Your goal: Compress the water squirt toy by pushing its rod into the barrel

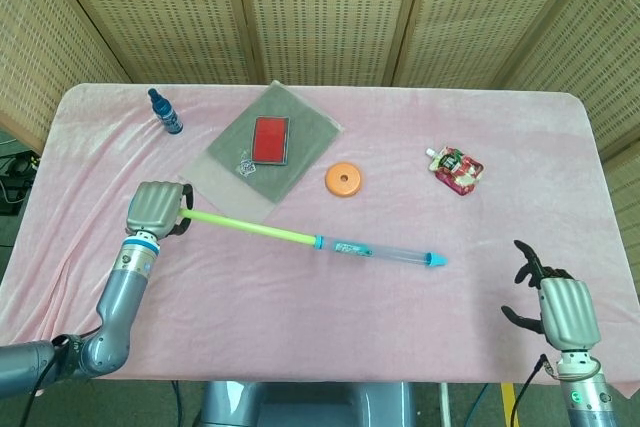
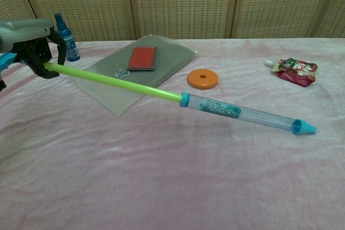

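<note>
From the head view we see our left hand wrapped around the far end of the lime-green plastic rod, which is pulled way out of the clear plastic barrel with the teal nozzle tip. The toy lies diagonally across the pink cloth-covered table. Our right hand sits near the table's front corner, well apart from the barrel, fingers curled loosely and holding nothing.

In the chest view the left hand has the rod end lifted, so the toy tilts down toward the nozzle on the cloth. The right hand isn't in this view.

Our worry: nothing braces the barrel. If we push now, the whole toy probably just slides on the cloth, or the long thin rod flexes sideways.
</note>
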Motion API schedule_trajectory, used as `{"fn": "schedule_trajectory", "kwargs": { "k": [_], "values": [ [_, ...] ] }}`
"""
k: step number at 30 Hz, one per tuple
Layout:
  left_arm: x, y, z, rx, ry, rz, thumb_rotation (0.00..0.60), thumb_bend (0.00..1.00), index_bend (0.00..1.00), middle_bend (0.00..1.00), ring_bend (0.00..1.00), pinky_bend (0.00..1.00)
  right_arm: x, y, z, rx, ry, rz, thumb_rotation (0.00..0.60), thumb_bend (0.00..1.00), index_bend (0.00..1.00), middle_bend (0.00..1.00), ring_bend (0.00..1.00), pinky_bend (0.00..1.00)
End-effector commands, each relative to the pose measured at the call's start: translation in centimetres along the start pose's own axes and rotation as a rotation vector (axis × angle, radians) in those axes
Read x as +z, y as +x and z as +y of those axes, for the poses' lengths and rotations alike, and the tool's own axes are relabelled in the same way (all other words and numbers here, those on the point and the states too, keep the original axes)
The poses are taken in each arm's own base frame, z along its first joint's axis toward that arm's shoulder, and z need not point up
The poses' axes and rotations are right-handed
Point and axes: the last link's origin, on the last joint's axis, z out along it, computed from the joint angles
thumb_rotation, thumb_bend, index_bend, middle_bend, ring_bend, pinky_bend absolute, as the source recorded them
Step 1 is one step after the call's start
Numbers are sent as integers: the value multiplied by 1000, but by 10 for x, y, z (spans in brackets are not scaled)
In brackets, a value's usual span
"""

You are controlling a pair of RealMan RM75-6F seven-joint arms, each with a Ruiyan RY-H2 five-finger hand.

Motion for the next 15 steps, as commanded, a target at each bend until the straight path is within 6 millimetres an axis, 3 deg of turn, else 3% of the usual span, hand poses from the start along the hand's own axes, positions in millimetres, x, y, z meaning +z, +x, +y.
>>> {"fn": "schedule_trajectory", "kwargs": {
  "k": [1, 8, 15],
  "values": [
    [-3, 10, 4, -7, -11, 28, 600, 649, 835, 918, 826, 754, 5, 1, -7, 4, 6, 2, 600, 240, 210, 738, 688, 582],
    [-14, 27, 16, -35, -40, 67, 600, 649, 837, 918, 829, 765, 11, 8, -28, 23, -2, -30, 600, 262, 223, 813, 755, 615],
    [-19, 34, 17, -49, -39, 77, 600, 648, 837, 918, 829, 765, 18, 8, -41, 13, -18, -44, 600, 334, 321, 929, 868, 664]
  ]
}}
